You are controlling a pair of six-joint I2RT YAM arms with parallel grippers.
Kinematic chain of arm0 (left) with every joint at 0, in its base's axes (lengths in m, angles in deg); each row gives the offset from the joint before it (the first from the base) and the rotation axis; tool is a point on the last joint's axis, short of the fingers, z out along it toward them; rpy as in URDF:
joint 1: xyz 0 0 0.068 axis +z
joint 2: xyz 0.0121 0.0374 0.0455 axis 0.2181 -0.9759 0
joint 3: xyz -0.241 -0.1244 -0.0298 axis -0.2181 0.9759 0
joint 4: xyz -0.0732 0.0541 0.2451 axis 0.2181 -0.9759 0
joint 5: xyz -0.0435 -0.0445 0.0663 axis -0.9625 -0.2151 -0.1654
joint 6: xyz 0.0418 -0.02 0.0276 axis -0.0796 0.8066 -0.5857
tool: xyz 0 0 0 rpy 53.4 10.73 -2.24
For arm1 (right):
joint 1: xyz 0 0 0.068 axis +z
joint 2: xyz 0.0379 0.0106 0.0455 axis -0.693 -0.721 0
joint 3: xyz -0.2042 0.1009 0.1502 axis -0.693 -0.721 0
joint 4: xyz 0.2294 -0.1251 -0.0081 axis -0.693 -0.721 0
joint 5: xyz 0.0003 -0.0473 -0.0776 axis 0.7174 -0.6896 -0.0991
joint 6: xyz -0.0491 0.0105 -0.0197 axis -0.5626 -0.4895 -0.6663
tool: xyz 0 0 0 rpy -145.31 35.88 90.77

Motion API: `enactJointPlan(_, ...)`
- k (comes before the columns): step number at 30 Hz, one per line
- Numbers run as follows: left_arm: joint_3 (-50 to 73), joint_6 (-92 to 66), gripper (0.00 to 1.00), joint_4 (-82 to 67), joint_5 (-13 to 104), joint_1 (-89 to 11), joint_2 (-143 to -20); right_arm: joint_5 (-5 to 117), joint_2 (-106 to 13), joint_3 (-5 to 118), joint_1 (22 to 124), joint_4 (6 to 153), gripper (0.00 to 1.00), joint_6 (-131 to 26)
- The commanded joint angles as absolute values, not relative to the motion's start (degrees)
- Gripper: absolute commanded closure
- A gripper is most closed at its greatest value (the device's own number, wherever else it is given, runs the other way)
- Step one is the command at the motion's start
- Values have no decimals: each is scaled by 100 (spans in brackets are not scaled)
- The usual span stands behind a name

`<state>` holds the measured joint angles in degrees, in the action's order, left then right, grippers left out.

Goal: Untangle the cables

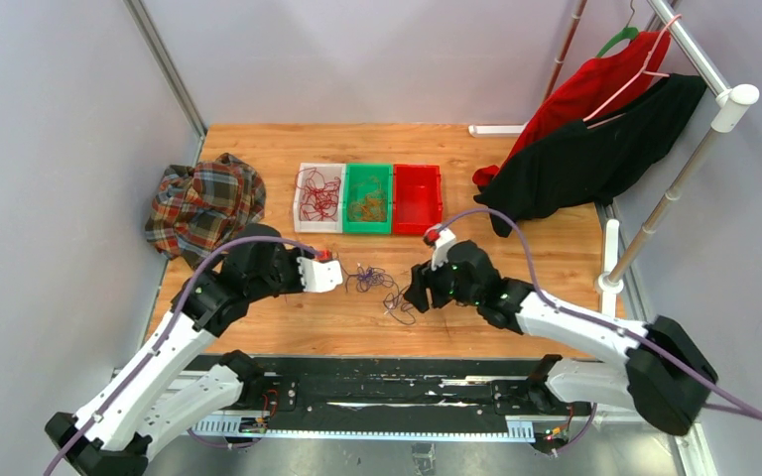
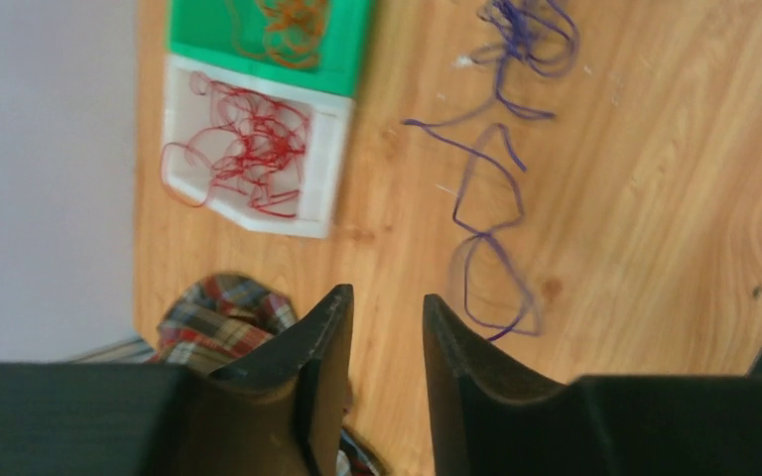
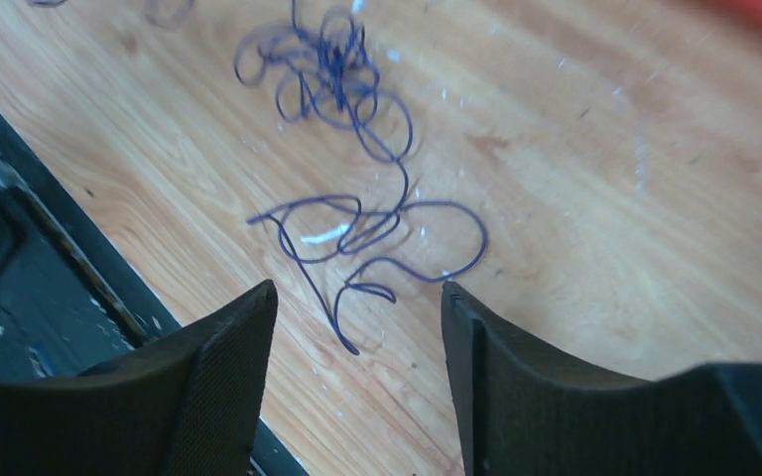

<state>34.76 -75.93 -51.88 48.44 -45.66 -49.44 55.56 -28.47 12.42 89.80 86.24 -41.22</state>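
Purple thread-like cables (image 1: 377, 283) lie in one loose tangle on the wooden worktop (image 1: 258, 149), between the two arms. The left gripper (image 2: 387, 302) has its jaws slightly apart and holds nothing. The right gripper (image 3: 357, 293) has its jaws wide apart and empty, near the strands. Behind them three bins stand in a row: the white plastic bin (image 1: 317, 227) holds red cables (image 1: 319, 198), the green plastic bin (image 1: 367, 229) holds orange cables (image 1: 367, 206), and the red plastic bin (image 1: 418, 198) is third. One crumpled plaid cloth (image 1: 205, 205) lies to the left.

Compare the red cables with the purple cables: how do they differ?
The red cables lie in the white bin; the purple cables lie on the bare table. The red cables form one compact bunch; the purple cables trail out in loose loops from a knot. Both are thin, tangled wires.
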Motion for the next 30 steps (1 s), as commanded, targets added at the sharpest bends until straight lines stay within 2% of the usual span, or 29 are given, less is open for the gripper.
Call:
enactJointPlan(1, 3704, -7916, 56, -5719, 4595, -4529, -5132, 5715, -3695, 1319, 9365, 8569, 38, -4181)
enactJointPlan(5, 3665, -7925, 41, -5753, 4207, -4529, -5470, 5584, -4270, 1296, 9518, 8751, 43, -4188)
enactJointPlan(8, 3463, -7904, 30, -5714, 3937, -4530, -5926, 5509, -4418, 1257, 9528, 8824, 52, -4162)
enactJointPlan(10, 3250, -7840, 29, -5666, 3752, -4529, -6231, 5407, -4441, 1317, 9528, 8717, 67, -4166)
enactJointPlan(12, 2992, -7728, 28, -5594, 3535, -4529, -6475, 5338, -4217, 1364, 9528, 8632, 94, -4183)
enactJointPlan(13, 2850, -7667, 28, -5555, 3420, -4529, -6572, 5288, -4007, 1390, 9528, 8599, 99, -4188)
enactJointPlan(21, 2461, -7500, 28, -4737, 2198, -4529, -6373, 5583, -2433, 2038, 9511, 8244, 99, -4427)
enactJointPlan(26, 2472, -7359, 27, -4115, 1856, -4628, -6253, 5973, -2241, 2438, 9512, 8405, 99, -4436)
enactJointPlan(30, 2473, -6572, 27, -3502, 1822, -4758, -6293, 6358, -2389, 2793, 9511, 8691, 99, -4274)
